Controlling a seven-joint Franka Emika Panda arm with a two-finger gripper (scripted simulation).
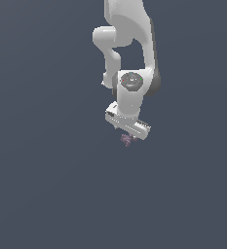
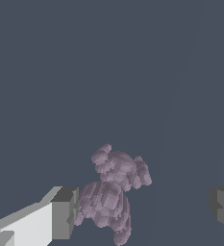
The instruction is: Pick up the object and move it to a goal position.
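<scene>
The object is a tiny lumpy purplish-mauve thing just below the white gripper in the exterior view. In the wrist view the object lies between the two fingers of the gripper. One grey pad touches or nearly touches its side. The other pad stands well apart from it, with a wide gap. The gripper is open. The white hand hides its fingertips in the exterior view. I cannot tell whether the object rests on the floor.
A plain dark blue-grey surface fills both views. The white arm reaches down from the top of the exterior view.
</scene>
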